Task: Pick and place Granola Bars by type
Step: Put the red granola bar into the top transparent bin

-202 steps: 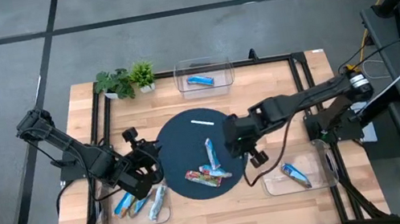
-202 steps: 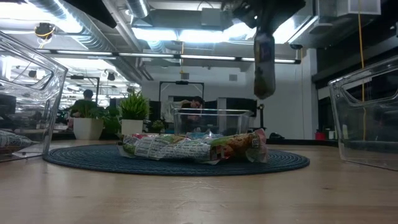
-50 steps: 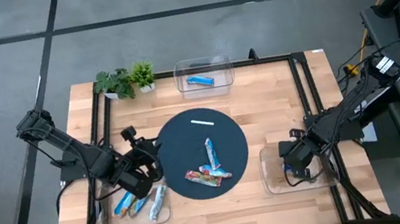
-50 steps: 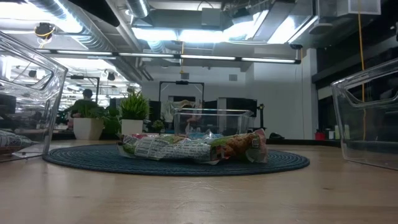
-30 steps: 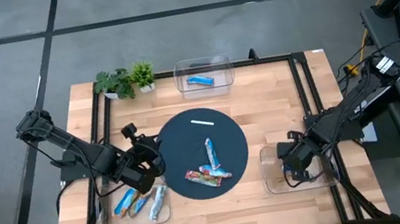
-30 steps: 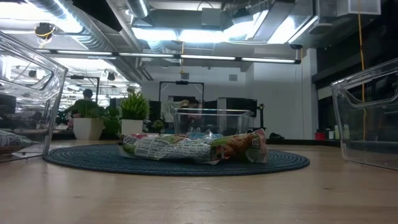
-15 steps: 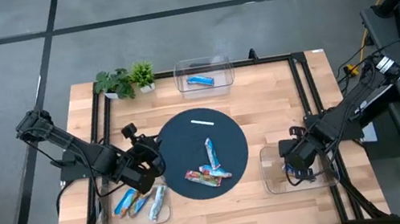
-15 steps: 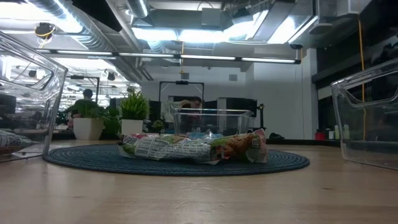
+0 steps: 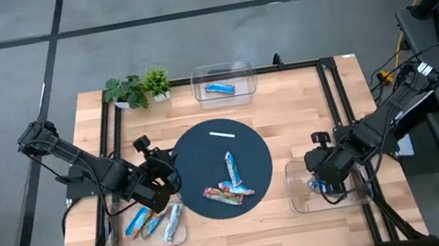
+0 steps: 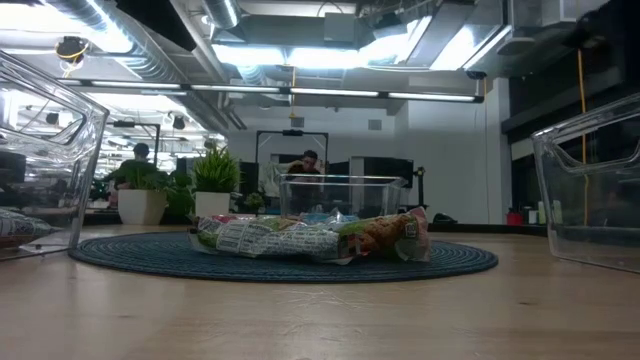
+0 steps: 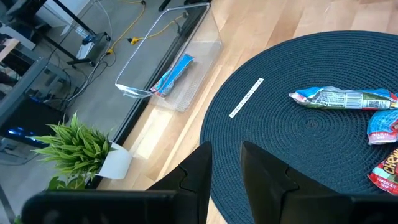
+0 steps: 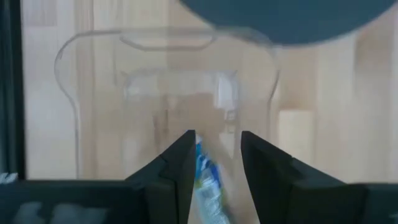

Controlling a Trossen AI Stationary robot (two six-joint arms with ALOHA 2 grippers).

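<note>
Right wrist view shows the right gripper (image 12: 216, 163) over the clear bin (image 12: 99, 46), fingers parted, a blue granola bar (image 12: 208, 182) apparently released below them, so the next move is fetching another bar from the mat (image 9: 197, 149).

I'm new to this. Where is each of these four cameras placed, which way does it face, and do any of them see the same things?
High view: above the table, facing straight down; both arms show, left end effector beside the round mat, right end effector over the right bin.
Low view: at tabletop height, facing level across the mat; no arm shows.
Left wrist view: on the left arm, facing the mat; its own end effector shows.
Right wrist view: on the right arm, facing into the bin; its own end effector shows.
High, low and left wrist views share the mat.
</note>
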